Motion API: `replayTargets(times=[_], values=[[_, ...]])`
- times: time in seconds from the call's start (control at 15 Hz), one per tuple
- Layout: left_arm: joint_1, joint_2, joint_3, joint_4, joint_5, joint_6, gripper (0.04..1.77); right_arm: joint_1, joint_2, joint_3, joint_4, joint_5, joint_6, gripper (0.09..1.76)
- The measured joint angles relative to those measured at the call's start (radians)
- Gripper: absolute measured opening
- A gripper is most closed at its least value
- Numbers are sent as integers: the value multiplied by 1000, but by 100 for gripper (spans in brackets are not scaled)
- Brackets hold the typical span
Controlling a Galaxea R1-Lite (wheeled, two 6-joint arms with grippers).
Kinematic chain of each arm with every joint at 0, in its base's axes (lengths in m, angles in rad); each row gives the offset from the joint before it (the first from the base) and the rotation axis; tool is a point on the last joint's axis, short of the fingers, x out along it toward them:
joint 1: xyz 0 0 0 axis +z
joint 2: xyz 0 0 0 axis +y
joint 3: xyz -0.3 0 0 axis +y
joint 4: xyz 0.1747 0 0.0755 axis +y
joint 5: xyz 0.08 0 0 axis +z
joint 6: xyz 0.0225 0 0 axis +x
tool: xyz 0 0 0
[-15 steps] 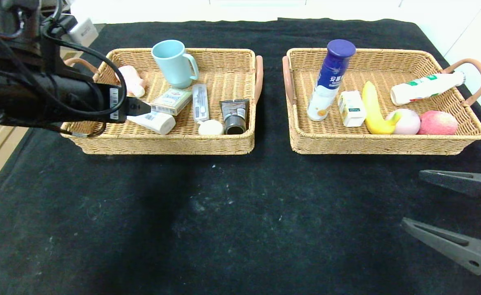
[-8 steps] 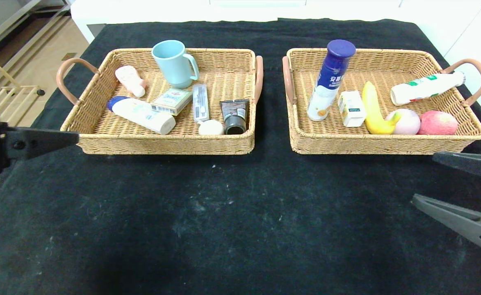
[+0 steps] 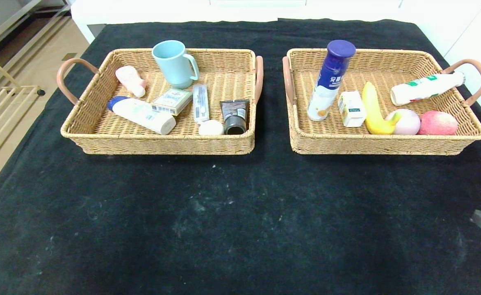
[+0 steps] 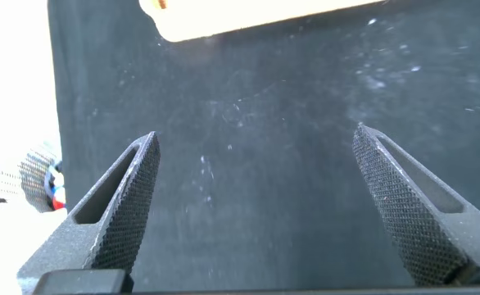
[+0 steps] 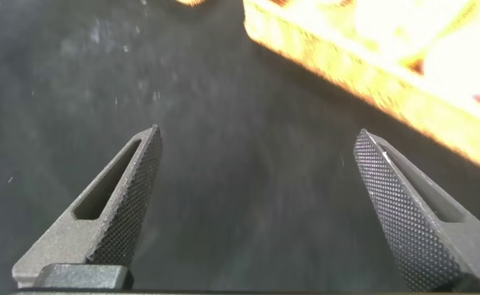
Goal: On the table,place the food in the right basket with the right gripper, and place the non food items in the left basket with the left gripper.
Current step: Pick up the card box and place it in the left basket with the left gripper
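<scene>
two baskets: left basket (image 3: 101,141) seven items, right basket (image 3: 306,143) six; left tool (image 4: 252,205), right tool (image 5: 256,205) both apart, empty

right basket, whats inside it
Inside the right basket: upright blue-capped bottle, small carton, banana, pale round fruit, red apple, lying white bottle. Anything beneath them is hidden.

Two filled baskets (image 3: 166,141) side by side

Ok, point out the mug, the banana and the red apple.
mug (image 3: 174,65), head view, on its outer wall.
banana (image 3: 372,107), head view, mid-length of its peel.
red apple (image 3: 438,123), head view, centre of its skin.
</scene>
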Motion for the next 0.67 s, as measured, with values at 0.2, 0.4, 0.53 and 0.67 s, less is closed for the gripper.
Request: replayTargets(times=[0.2,0.4,0.53,0.67], values=[[89,-141,8,56,-127,31,170,-116,-133,-30,145,-17,1,171],[161,-258,10,137,-265,37,170,-175,-245,-22,241,-20,1,171],[216,-313,13,171,-336,37,171,-180,-295,20,260,-20,-4,171],[250,-365,18,206,-385,39,171,-181,-343,86,259,-20,-13,171]])
